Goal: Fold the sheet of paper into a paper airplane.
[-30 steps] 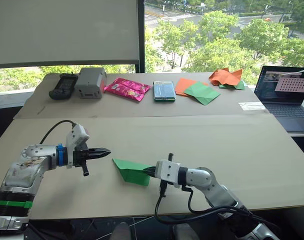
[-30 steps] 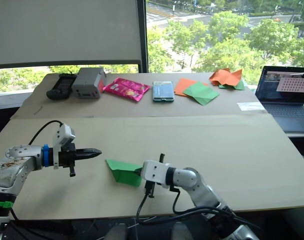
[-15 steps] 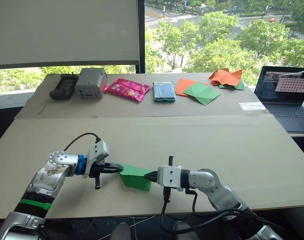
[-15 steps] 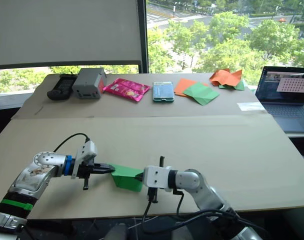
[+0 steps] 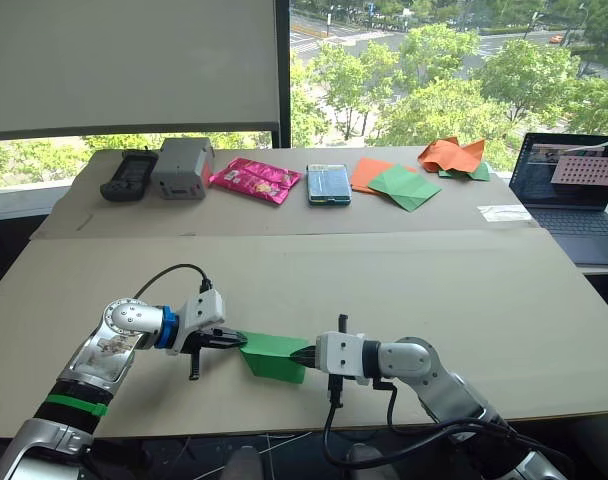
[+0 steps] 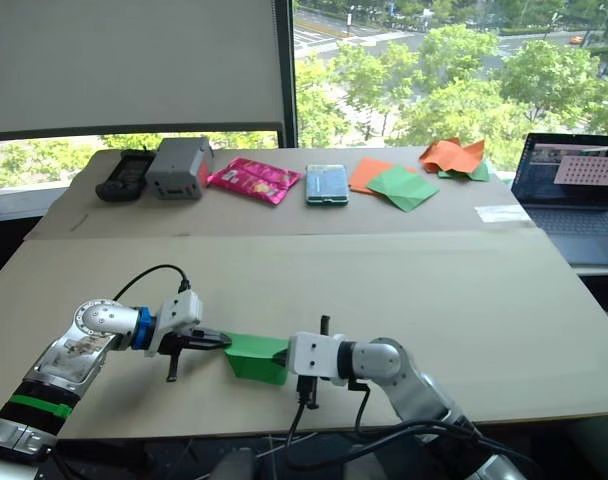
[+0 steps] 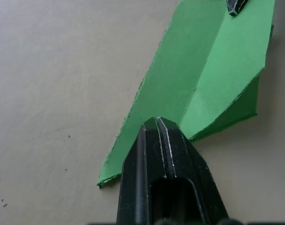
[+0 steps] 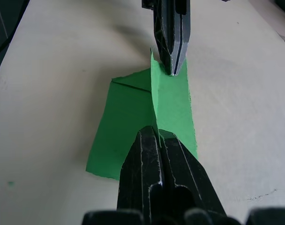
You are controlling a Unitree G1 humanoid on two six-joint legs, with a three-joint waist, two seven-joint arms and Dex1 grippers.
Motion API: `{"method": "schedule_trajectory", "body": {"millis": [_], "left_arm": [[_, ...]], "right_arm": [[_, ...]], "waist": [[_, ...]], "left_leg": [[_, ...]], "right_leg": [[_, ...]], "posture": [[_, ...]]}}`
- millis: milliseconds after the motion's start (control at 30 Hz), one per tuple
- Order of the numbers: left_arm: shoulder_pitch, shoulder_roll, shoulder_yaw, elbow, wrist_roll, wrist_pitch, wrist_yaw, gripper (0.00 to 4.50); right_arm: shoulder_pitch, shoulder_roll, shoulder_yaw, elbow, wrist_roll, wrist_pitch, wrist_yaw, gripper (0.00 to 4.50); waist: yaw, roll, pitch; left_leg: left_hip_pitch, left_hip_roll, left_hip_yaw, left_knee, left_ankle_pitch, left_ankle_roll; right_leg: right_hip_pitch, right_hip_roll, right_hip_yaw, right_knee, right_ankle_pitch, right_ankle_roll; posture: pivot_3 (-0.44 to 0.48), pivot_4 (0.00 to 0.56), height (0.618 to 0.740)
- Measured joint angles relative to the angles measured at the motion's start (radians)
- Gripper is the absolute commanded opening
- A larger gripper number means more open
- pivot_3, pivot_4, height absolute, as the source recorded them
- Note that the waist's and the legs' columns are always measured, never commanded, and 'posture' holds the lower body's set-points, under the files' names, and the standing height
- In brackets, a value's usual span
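The green sheet of paper is folded into a pointed wedge, the paper airplane (image 5: 273, 358), and lies on the near part of the tan table (image 5: 404, 280). My right gripper (image 5: 304, 352) is shut on the raised middle fold at its right end (image 8: 157, 123). From the left, my left gripper (image 5: 240, 341) is shut, its tips resting on a flap near the pointed end (image 7: 156, 121). In the right wrist view the left gripper's fingertips (image 8: 172, 69) touch the far flap beside the upright fold. The two grippers face each other along the paper.
Along the far edge of the table lie a black device (image 5: 124, 172), a grey box (image 5: 181, 165), a pink packet (image 5: 254, 178), a teal box (image 5: 328, 183), flat orange and green sheets (image 5: 394, 182) and a crumpled orange-and-green heap (image 5: 454, 155). A laptop (image 5: 574, 190) stands at the far right.
My left gripper has swung right and down from open air to the paper's left end. The right gripper has shifted slightly toward me with the paper in it.
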Motion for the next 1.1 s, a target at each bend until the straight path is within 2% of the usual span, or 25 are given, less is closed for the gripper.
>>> {"method": "schedule_trajectory", "body": {"millis": [267,600,1100], "left_arm": [[-0.008,-0.001,-0.002,0.015,0.015,-0.023,-0.001,0.00],[-0.009,-0.002,-0.004,0.018,0.037,-0.058,0.001,0.00],[-0.009,-0.023,0.005,0.023,0.038,-0.052,0.021,0.00]], "right_arm": [[-0.048,0.036,-0.016,-0.001,0.074,0.150,0.033,0.03],[-0.099,0.087,-0.045,0.031,0.095,0.335,-0.005,0.03],[-0.119,0.114,-0.025,0.066,0.072,0.412,-0.045,0.03]], "waist": [[-0.001,0.001,-0.001],[-0.002,0.002,-0.002],[-0.005,0.003,-0.002]], "left_leg": [[0.000,0.000,0.000,0.000,0.000,0.000],[0.002,0.000,0.000,0.000,0.000,0.000],[0.002,0.000,-0.001,0.000,0.000,0.000]], "right_leg": [[0.000,0.000,0.000,0.001,0.000,0.000],[0.000,0.000,0.000,0.002,0.000,0.000],[0.000,0.001,0.000,0.002,0.000,0.000]], "posture": [[0.000,0.150,0.718],[0.000,0.150,0.718],[0.000,0.150,0.718]]}}
